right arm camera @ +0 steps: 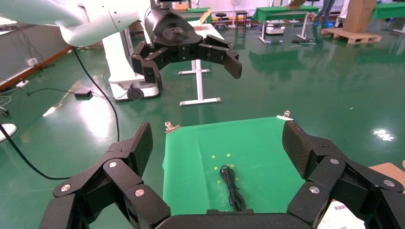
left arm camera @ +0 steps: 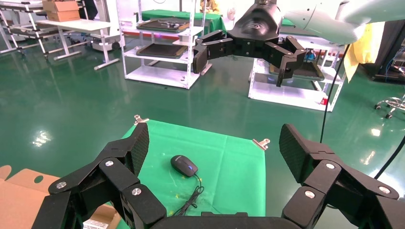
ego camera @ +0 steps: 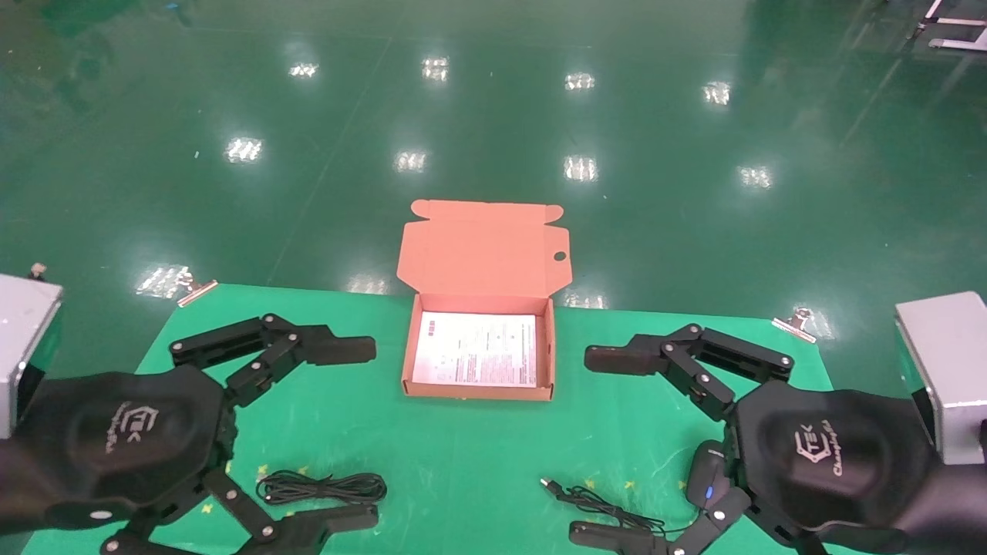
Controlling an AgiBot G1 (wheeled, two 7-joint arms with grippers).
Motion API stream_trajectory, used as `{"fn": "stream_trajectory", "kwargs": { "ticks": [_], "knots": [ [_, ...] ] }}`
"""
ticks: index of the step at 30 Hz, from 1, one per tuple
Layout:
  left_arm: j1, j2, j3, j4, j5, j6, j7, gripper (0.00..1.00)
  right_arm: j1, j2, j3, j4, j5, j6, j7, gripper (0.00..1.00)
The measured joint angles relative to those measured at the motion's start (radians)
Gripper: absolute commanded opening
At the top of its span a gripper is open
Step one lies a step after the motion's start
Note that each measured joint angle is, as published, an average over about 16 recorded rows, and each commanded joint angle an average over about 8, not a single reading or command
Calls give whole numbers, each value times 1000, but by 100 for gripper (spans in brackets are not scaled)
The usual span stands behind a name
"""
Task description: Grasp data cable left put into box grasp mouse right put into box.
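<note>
The salmon-orange box [ego camera: 476, 392] sits at the middle back of the green mat with its flap lid [ego camera: 482, 250] standing open; a printed sheet [ego camera: 476, 349] lies inside. The data cable [ego camera: 322, 487], a black oval bundle, lies front left, also seen in the right wrist view [right arm camera: 231, 188]. The black mouse [ego camera: 708, 474] with a blue light lies front right, its cord [ego camera: 597, 501] trailing leftward; the left wrist view shows it too [left arm camera: 184, 165]. My left gripper [ego camera: 362, 435] hovers open above the cable. My right gripper [ego camera: 594, 447] hovers open over the mouse's cord. Neither holds anything.
A green mat [ego camera: 463, 462] covers the table, held by metal clips at the back corners [ego camera: 197, 291] [ego camera: 794, 322]. Grey blocks stand at the left [ego camera: 27, 339] and right [ego camera: 944, 362] edges. Beyond the table is glossy green floor.
</note>
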Motion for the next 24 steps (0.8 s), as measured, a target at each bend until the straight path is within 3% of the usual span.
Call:
{"fn": "stream_trajectory", "kwargs": {
  "ticks": [24],
  "knots": [
    [-9,3,10,-4,20,-3,-6,100,5,4,-2,1,-11,0,-1,100]
  ]
}}
